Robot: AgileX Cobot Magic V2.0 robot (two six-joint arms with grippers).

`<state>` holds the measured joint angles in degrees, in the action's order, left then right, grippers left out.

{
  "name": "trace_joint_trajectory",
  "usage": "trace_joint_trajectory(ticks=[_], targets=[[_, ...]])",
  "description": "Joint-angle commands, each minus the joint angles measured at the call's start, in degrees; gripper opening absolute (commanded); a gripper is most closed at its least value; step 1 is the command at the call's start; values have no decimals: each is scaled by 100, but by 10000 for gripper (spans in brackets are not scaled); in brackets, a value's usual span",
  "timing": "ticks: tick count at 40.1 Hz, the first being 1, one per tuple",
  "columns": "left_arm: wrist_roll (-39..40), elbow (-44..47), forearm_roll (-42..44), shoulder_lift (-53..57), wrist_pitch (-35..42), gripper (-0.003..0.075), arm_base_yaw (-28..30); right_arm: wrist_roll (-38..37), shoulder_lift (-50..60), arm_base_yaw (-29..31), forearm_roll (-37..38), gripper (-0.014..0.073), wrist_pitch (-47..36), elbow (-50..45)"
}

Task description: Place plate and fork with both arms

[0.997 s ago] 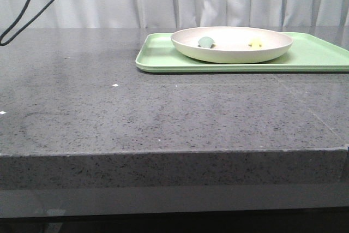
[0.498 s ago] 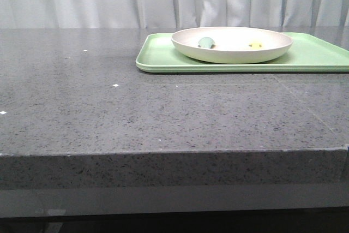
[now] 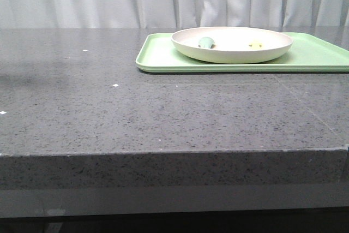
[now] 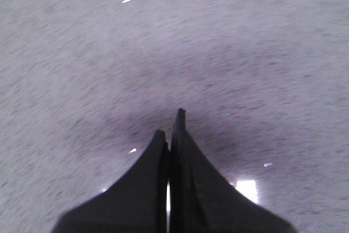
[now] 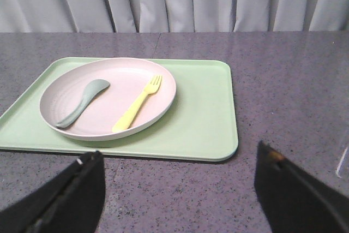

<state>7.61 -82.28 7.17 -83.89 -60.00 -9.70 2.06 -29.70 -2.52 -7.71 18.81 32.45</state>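
Grey stone table point(image 3: 163, 107): we find tray point(image 5: 202, 118) holding plate point(image 5: 109, 99), with fork point(image 5: 137, 110) and spoon point(image 5: 82, 102) inside it; left gripper point(image 4: 170, 129) pressed together, right gripper point(image 5: 180, 189) spread.

A cream plate point(image 3: 232, 45) sits on a light-green tray point(image 3: 311, 58) on the grey bench point(image 3: 136, 113), with the spoon point(image 3: 206, 42) and fork point(image 3: 254, 43) lying in it.

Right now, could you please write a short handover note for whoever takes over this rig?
Left pincer: shut, empty, over bare table.
Right pincer: open, empty, short of the tray.
Plate sits on the tray; fork and spoon lie on the plate.
Done: nothing moved or grasped.
Left: pick up plate and fork and place them, one per arm.
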Motion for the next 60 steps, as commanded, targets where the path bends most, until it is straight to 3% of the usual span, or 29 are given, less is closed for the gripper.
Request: trace_joint_trajectory(ticks=[1, 8, 19, 32, 44, 60], targets=[[74, 433, 47, 695, 622, -18, 410, 21, -51, 40, -2, 590, -483, 163], [74, 1580, 37, 1680, 1592, -18, 832, 21, -51, 40, -2, 590, -483, 163], [74, 3546, -127, 3561, 3627, -18, 832, 21, -51, 40, -2, 590, -535, 163], [74, 5159, -127, 5615, 4624, -18, 832, 21, -116, 40, -19, 590, -646, 175], [74, 5556, -127, 6334, 4742, -18, 832, 21, -1669, 13, -405, 590, -217, 1300], [74, 5556, -127, 6334, 4742, -18, 832, 26, -4762, -829, -570, 590, 1212, 3886]])
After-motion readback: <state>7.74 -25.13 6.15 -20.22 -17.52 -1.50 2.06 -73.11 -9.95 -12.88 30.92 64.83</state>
